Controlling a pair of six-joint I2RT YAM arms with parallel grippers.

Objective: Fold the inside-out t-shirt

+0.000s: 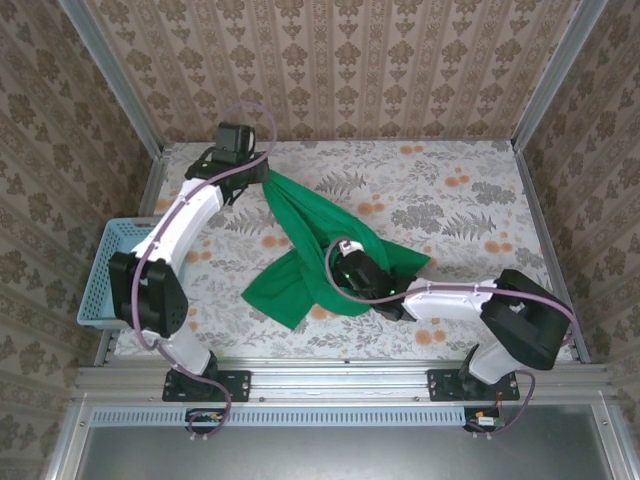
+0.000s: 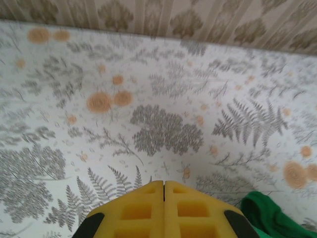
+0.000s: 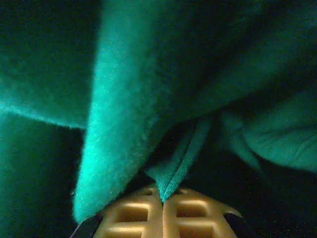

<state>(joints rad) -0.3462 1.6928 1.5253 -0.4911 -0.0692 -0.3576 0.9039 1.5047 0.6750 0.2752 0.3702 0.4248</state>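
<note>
– Starting at the far left, what sits there?

– A light-blue plastic basket (image 1: 93, 290) at the table's left edge. Its mesh floor shows plain blue, and the left arm's elbow overlaps its right rim.

– And the left gripper (image 1: 262, 175)?

– It reaches to the far left part of the table. From its wrist camera, the two yellow pads (image 2: 138, 210) are pressed flat together with no gap. A bit of green cloth shows just beside them at the lower right. From above, the narrow far end of the inside-out t-shirt (image 1: 310, 235) runs right up to this gripper, but I cannot tell whether any cloth is caught between the pads.

– Where does the shirt lie?

– It runs in a bright green band from that gripper, slanting toward the middle of the table (image 1: 470, 200). There it widens into a bunched heap. One lobe points to the near left and another to the right.

– And the right gripper (image 3: 163, 196)?

– Its fingers are closed on the shirt. Its wrist camera shows a folded hem pinched between the pads, with dark green folds all around. From above, it is tucked into the middle of the heap.

– How much room is there?

– The fern-and-flower tabletop lies open to the right of the shirt and along the far side. The cloth is well apart from the right edge and near the front rail (image 1: 340, 372). Wallpapered walls (image 1: 340, 70) close off the left, far and right sides.
</note>
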